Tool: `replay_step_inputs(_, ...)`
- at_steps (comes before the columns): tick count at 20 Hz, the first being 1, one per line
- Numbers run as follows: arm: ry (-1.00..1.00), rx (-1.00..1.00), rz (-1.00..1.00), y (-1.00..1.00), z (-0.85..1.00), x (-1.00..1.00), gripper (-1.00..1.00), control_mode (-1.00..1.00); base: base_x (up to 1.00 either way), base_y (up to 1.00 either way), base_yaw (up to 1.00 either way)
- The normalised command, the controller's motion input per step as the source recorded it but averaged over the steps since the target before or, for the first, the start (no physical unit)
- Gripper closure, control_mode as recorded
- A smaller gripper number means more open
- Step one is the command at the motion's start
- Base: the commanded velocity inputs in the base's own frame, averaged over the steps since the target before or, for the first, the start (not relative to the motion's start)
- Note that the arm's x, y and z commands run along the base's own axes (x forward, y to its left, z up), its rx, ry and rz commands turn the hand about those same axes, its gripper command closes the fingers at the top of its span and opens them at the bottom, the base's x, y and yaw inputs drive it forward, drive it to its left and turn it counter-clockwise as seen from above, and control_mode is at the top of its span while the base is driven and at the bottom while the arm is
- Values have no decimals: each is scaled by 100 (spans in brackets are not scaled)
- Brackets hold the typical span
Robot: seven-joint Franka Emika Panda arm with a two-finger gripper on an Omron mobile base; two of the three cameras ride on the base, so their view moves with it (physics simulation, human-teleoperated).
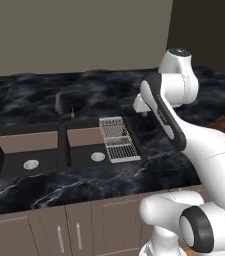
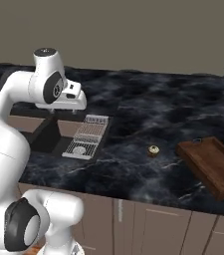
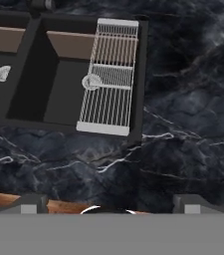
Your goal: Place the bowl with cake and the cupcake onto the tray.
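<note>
Cupcake point(image 2: 154, 150) on counter point(image 2: 148, 109) near tray point(image 2: 210, 167), jaws spread, holding nothing, above sink point(image 3: 58, 74)

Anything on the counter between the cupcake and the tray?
Nothing: in the right base view, bare dark marble counter separates the cupcake from the tray.

No text, label, brand, number or sign can be read in any of the views. The black marble counter point(image 2: 148, 112), the white wire rack point(image 3: 109, 79), the tray point(image 2: 210, 165) and the cupboard fronts point(image 2: 158, 224) are all rendered without lettering.
</note>
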Motion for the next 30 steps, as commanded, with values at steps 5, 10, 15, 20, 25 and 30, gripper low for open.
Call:
replay_step_inputs(5,0,0,0,0,0,0,-100,100,0,-77,1)
replay_step_inputs(10,0,0,0,0,0,0,-100,100,0,-75,2)
replay_step_inputs(15,0,0,0,0,0,0,-100,100,0,-76,2)
replay_step_inputs(20,0,0,0,0,0,0,-100,100,0,-67,2)
replay_step_inputs(25,0,0,0,0,0,0,-100,100,0,-56,1)
replay_step_inputs(30,0,0,0,0,0,0,-100,100,0,-41,0)
